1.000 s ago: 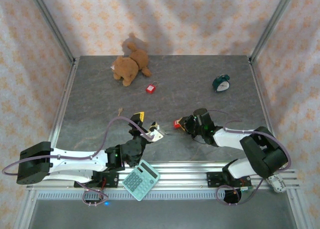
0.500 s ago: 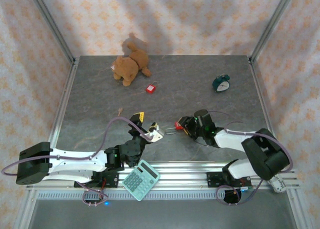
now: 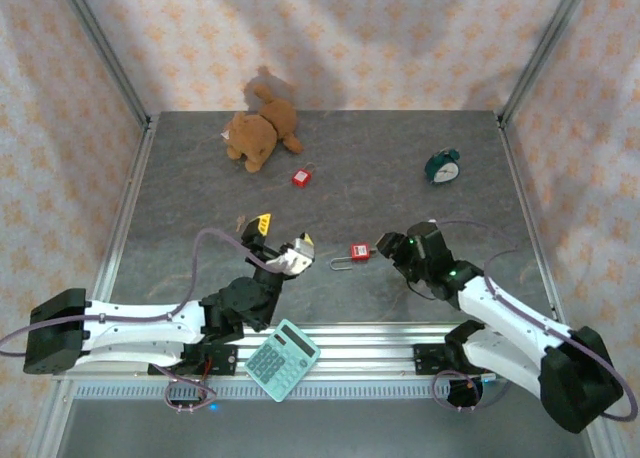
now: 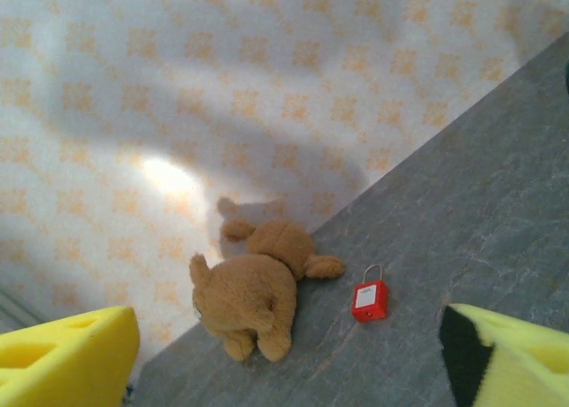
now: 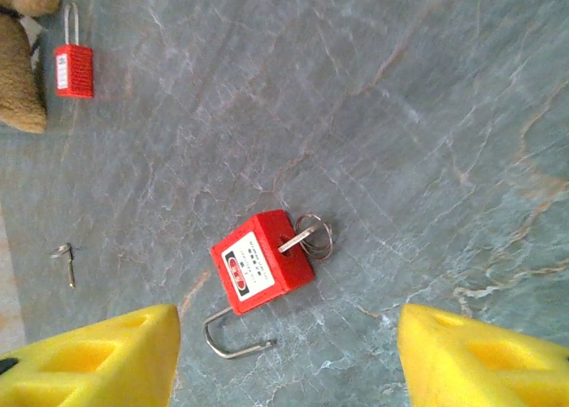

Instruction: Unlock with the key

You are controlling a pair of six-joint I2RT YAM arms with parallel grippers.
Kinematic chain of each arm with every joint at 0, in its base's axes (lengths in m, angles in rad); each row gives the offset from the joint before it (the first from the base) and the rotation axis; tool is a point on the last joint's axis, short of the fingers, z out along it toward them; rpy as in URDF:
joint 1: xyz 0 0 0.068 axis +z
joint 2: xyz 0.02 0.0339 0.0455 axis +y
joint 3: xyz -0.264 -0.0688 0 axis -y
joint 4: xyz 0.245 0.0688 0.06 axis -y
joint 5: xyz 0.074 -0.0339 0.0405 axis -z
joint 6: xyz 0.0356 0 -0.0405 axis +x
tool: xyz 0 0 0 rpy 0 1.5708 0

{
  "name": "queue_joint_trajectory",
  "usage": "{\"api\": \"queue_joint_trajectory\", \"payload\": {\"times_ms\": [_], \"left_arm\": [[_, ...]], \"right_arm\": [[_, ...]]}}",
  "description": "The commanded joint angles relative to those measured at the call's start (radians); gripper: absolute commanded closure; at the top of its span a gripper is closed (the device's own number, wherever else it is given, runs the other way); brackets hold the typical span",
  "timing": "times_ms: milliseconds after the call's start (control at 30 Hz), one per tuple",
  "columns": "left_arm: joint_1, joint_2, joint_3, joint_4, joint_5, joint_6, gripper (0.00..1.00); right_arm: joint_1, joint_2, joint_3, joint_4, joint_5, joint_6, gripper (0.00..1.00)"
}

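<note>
We saw the red padlock (image 3: 360, 251) lying flat on the gray, stone-looking bench (image 3: 400, 198), near the middle and a bit toward 6 o'clock. It was a boxy block with a thin shiny loop (image 5: 236, 340), and the loop was open. From above, its long side ran from 3 to 9 o'clock, with the loop toward 9. The key (image 5: 298, 238) stuck out toward 3. The right hand (image 3: 392, 246) sat just beside it, wide open and not touching. The left hand (image 3: 283, 234) was wide open too, holding nothing.
</note>
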Motion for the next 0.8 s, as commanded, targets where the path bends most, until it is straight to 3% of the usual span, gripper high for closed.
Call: {"api": "queue_joint_trajectory", "payload": {"times_ms": [0,133,400,533,767], "left_arm": [[0.052,-0.042,0.102,-0.208,-0.041,-0.202,0.05],[0.221,-0.076,0.216,-0.608,0.064,-0.527,0.04],[0.539,-0.007,0.398,-0.938,0.208,-0.930,0.08],[0.646,0.118,0.483,-1.015,0.352,-1.008,0.09],[0.702,0.539,0.772,-1.152,0.545,-0.970,0.14]], "right_arm": [[-0.003,-0.050,0.094,-0.136,0.111,-0.112,0.35],[-0.004,-0.041,0.159,-0.165,0.136,-0.174,0.35],[-0.004,-0.036,0.164,-0.134,0.181,-0.173,0.35],[-0.005,-0.044,0.156,-0.131,0.200,-0.182,0.35],[-0.005,-0.046,0.133,-0.094,0.136,-0.253,0.34]]}}
